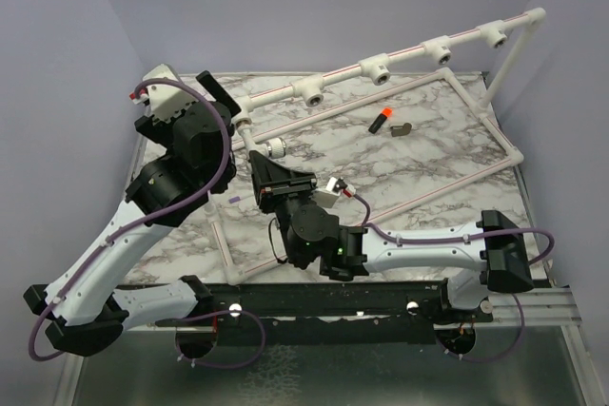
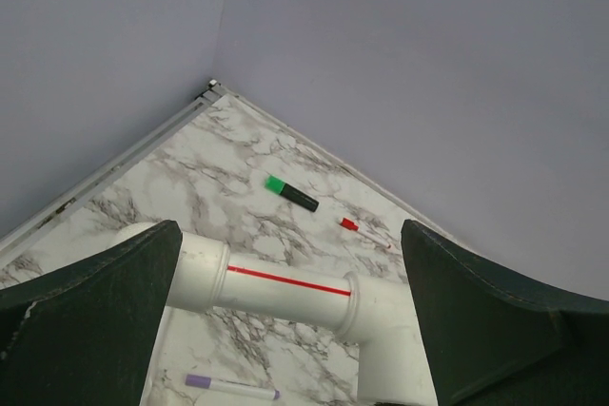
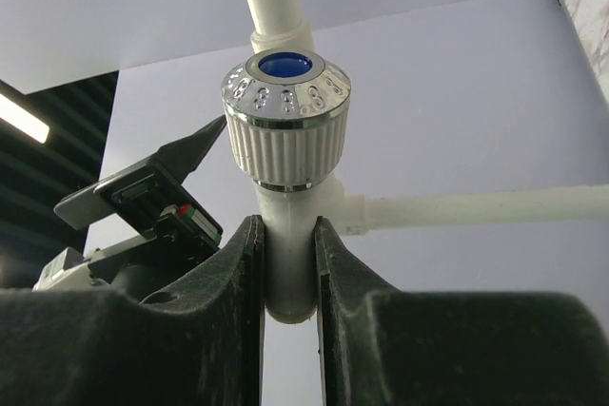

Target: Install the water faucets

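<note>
The water faucet [image 3: 285,121] has a ribbed white and chrome knob with a blue cap and a pale body. My right gripper [image 3: 285,227] is shut on that pale body just below the knob. In the top view the faucet [image 1: 276,147] sits at the left end of the white pipe frame, beside a tee socket [image 1: 245,125], with the right gripper [image 1: 269,161] right in front of it. My left gripper [image 2: 290,263] is open, its fingers [image 2: 105,301] wide apart around a white pipe with a red line [image 2: 285,282]. In the top view the left gripper [image 1: 226,102] is at the rail's left end.
The raised rail [image 1: 409,56] carries several empty tee sockets. A black stick with an orange tip [image 1: 382,120] and a small dark piece [image 1: 402,129] lie inside the frame. A green-capped marker [image 2: 291,194], a red-capped one [image 2: 362,229] and a purple one [image 2: 228,387] lie on the marble.
</note>
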You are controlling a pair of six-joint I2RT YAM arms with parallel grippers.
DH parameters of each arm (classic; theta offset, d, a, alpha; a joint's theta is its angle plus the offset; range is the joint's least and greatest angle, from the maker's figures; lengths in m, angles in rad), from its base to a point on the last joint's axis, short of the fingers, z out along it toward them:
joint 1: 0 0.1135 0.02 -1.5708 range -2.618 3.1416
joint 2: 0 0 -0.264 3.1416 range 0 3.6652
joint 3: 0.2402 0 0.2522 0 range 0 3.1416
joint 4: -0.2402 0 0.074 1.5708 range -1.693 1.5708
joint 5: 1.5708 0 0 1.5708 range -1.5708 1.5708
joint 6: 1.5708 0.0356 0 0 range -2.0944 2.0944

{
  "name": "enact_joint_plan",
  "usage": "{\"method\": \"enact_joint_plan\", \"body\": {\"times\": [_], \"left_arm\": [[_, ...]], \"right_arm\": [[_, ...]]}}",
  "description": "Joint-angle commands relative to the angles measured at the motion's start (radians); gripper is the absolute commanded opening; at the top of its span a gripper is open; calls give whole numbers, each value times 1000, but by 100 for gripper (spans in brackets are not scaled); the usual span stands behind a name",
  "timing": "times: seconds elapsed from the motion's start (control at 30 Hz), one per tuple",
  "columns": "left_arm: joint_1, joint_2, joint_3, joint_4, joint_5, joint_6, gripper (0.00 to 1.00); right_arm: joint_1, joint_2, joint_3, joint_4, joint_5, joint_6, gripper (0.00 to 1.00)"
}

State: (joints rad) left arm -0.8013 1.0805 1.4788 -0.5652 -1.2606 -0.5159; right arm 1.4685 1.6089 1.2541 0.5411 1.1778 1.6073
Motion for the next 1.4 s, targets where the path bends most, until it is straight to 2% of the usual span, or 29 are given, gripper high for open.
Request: {"method": "enact_joint_plan", "body": {"times": [0.0,0.17,0.27,0.37,0.53,0.87,1.07,1.2,1.37], "left_arm": [[-14,-37,-9,-9,-62,9,99],[-20,-56,-25,-4,-75,13,99],[-22,-62,-39,6,-75,22,99],[-27,-67,-47,20,-82,37,99],[-36,-67,-52,36,-91,55,99],[-40,-67,-63,50,-95,66,99],[-42,-67,-65,69,-103,89,99],[-41,-62,-64,92,-108,115,99],[-41,-58,-60,136,-103,172,99]], "right_arm": [[1,57,19,-102,-93,45,1],[1,64,19,-82,-87,18,1],[1,68,22,-83,-85,13,16],[1,69,19,-72,-79,3,20],[1,74,14,-38,-74,-27,34],[1,71,-8,32,-72,-79,46],[1,43,-79,240,-106,-269,59],[1,-2,-123,302,-160,-382,66],[1,-81,-180,356,-234,-543,71]]}}
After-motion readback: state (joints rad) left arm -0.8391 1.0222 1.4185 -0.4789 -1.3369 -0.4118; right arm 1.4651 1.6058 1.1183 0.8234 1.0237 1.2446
